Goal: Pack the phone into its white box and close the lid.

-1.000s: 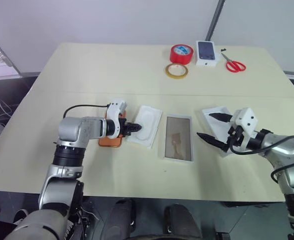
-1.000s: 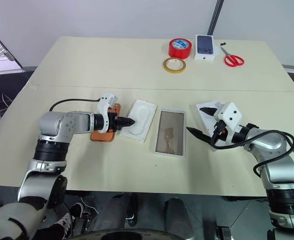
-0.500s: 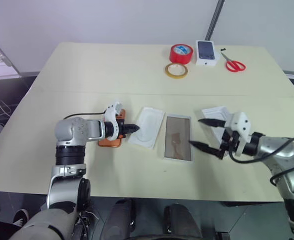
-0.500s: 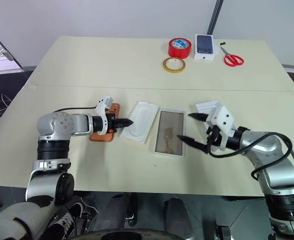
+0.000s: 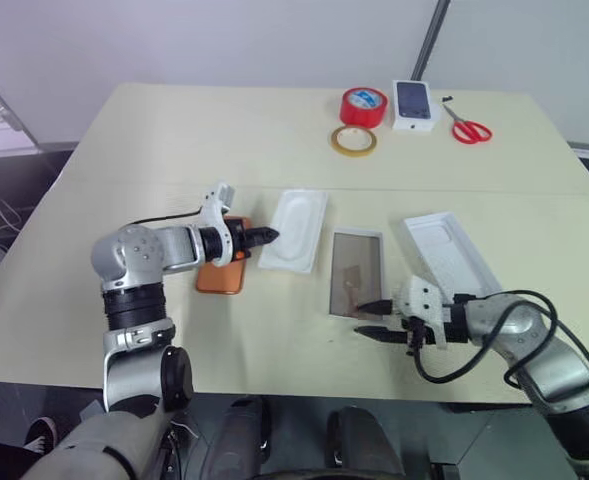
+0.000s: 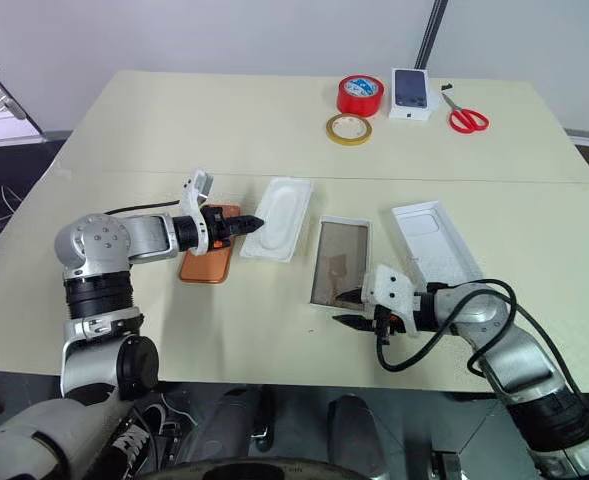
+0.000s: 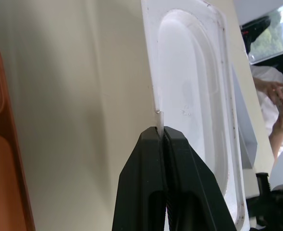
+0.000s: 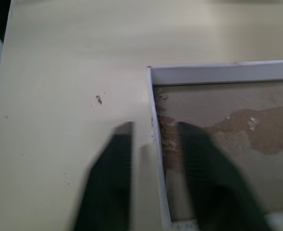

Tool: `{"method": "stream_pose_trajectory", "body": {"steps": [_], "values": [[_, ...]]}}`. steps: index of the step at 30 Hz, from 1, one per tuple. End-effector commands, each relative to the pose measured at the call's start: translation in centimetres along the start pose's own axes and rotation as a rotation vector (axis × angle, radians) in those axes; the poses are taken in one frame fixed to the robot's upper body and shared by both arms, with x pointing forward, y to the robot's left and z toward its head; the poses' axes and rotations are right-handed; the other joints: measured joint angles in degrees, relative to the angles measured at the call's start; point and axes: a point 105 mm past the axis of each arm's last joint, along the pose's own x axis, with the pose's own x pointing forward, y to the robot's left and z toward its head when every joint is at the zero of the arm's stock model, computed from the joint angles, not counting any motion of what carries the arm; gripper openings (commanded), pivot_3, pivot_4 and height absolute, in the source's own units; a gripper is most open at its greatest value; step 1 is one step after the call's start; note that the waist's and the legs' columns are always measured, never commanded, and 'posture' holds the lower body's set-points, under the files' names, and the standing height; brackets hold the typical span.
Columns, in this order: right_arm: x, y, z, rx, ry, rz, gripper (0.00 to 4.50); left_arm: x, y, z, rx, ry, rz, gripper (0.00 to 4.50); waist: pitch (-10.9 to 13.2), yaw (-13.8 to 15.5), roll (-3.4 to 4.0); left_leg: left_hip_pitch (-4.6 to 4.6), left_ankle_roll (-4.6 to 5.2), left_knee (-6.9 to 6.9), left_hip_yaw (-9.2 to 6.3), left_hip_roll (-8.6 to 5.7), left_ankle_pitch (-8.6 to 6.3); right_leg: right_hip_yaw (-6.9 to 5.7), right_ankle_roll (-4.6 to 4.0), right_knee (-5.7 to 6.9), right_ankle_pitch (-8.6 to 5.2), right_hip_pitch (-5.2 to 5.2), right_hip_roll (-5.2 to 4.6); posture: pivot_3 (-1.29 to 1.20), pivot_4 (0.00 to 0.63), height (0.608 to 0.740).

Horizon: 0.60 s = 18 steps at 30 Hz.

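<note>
1. The phone [image 5: 221, 270] lay flat on the table [image 5: 174, 140], at about 9 o'clock from the white box [image 5: 357, 274]. It was not packed yet.
2. The white box sat open near the middle of the table, with its brown floor showing and nothing in it.
3. The lid [image 5: 451, 252] lay beside the box at 3 o'clock, with its white inside facing up. It was not on the box.
4. The left claw [image 5: 271, 236] was pressed together, pinching the edge of the thin white insert [image 5: 295, 228]. That insert sat between the phone and the box.
5. The right claw [image 5: 372, 317] was at the near corner of the box, around 6 o'clock. One finger was inside the box wall and one outside, with a small gap between them. I could not tell if they squeezed the wall.
6. I think the job had hardly started. The phone had to go in the box, and then the lid had to go on.
</note>
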Motion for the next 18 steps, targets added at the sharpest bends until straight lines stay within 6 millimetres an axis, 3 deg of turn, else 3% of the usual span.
{"method": "stream_pose_trajectory", "body": {"steps": [1, 12, 15, 18], "values": [[0.7, -0.4, 0.0, -0.092, 0.021, 0.006, 0.07, -0.2, -1.9, 1.7, 0.045, -0.069, -0.046, 0.00, 0.0, 0.0, 0.00, 0.00, 0.00, 0.00, 0.00, 0.00, 0.00, 0.00, 0.00, 0.00, 0.00, 0.00, 0.00, 0.00, 0.150, 0.728], [3.3, -3.8, 2.1, -0.188, -0.041, -0.034, 0.07, 1.7, -4.0, 1.6, 0.023, -0.092, -0.085, 0.00, 0.0, 0.0, -0.05, 0.00, -0.15, -0.02, 0.00, 0.03, 0.09, -0.02, 0.01, 0.05, 0.00, -0.06, 0.17, 0.00, 0.150, 0.728], [3.2, -4.0, 2.5, -0.184, -0.061, -0.044, 0.87, 2.1, -4.0, 1.2, 0.032, -0.082, -0.072, 0.00, 0.0, 0.0, -0.08, -0.01, -0.16, -0.01, 0.00, 0.03, 0.09, -0.02, 0.01, 0.05, 0.00, -0.04, 0.16, 0.00, 0.150, 0.728], [2.9, -3.8, 2.8, -0.190, -0.079, -0.055, 2.38, 2.2, -3.8, 1.1, 0.034, -0.086, -0.059, 0.00, 0.0, -0.1, -0.08, 0.00, -0.17, -0.02, 0.00, 0.04, 0.10, -0.02, 0.01, 0.05, 0.00, -0.06, 0.17, 0.00, 0.150, 0.728]]}}
